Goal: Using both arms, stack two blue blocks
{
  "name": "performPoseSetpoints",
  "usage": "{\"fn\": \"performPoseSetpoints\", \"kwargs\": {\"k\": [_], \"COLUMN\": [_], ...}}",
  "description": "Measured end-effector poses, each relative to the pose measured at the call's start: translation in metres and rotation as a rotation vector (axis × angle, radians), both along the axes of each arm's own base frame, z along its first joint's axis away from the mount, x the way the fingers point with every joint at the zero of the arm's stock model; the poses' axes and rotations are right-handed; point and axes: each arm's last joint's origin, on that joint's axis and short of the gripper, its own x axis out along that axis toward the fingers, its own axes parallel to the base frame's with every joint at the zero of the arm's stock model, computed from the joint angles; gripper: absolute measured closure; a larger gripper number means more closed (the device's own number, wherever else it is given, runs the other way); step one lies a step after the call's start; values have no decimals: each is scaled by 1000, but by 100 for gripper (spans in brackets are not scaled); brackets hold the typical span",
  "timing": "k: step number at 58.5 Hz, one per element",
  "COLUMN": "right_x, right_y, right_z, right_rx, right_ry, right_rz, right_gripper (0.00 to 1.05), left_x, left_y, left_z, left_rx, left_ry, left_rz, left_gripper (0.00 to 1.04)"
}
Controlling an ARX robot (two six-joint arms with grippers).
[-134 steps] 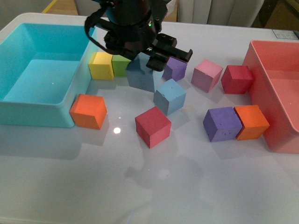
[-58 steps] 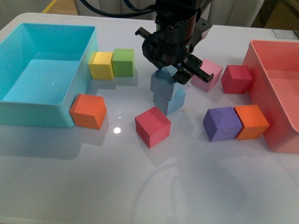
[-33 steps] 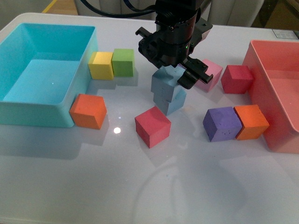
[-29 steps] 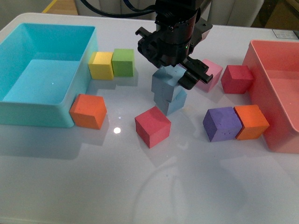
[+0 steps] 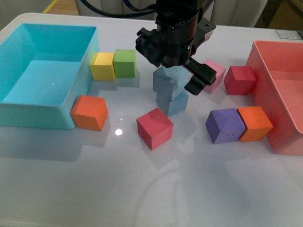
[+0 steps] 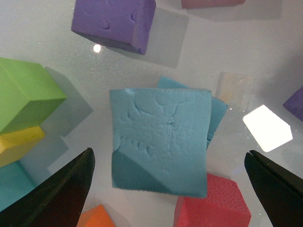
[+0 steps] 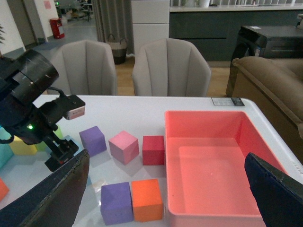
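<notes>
The upper blue block sits on the lower blue block, rotated slightly so their edges do not line up; the left wrist view shows a corner of the lower block protruding past the upper one. The stack stands near the middle of the tabletop, toward its far edge.

The left gripper hangs directly over the stack with its jaws spread wide. In the left wrist view the two fingertips stand clear of the upper block on either side, touching nothing and holding nothing. The right gripper is raised well above the right side of the tabletop; its jaws are wide apart and empty.

A red block lies just in front of the stack. A purple block and an orange block touch each other nearer the right edge. A pink block and a second red block lie toward the far edge, right of the stack. A yellow block and a green block touch each other beside the turquoise bin.

The turquoise bin occupies the left side of the tabletop and holds no blocks; another orange block rests against its near right corner. The pink bin stands at the right edge, and the right wrist view shows its interior bare.
</notes>
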Motion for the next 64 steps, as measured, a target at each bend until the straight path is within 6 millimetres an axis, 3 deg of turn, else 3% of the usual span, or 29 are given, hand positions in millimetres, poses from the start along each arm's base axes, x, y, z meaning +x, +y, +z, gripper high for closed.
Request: {"fn": "performPoseSetpoints", "kwargs": {"k": [9,13,22,28,35,39,44,50,55,64], "right_x": [0,0,0,0,0,0,0,0,0,0], "right_y": [0,0,0,0,0,0,0,0,0,0], "right_z": [0,0,0,0,0,0,0,0,0,0], "right_rx": [0,0,0,0,0,0,0,1,1,0], "right_ry": [0,0,0,0,0,0,0,0,0,0], "right_rz": [0,0,0,0,0,1,-2,-2,-2,0], "right_gripper": [9,9,9,9,9,9,9,9,9,9], "left_x": [-7,-13,-26,-27,-28,-33,-55,-89,-117,-159], "left_y": [16,33,65,73,74,82,110,152,184,216], "left_z": [31,52,79,89,83,71,61,73,82,64], "left_rx": [-46,-91,-155,-166,-160,-203,-339,-504,-556,-531], "left_ry": [-57,-94,-180,-205,-231,-503,-725,-924,-1002,-952], "left_rz": [30,68,132,153,178,349,456,501,525,523], "left_gripper": [9,9,9,9,10,23,37,54,70,99]}}
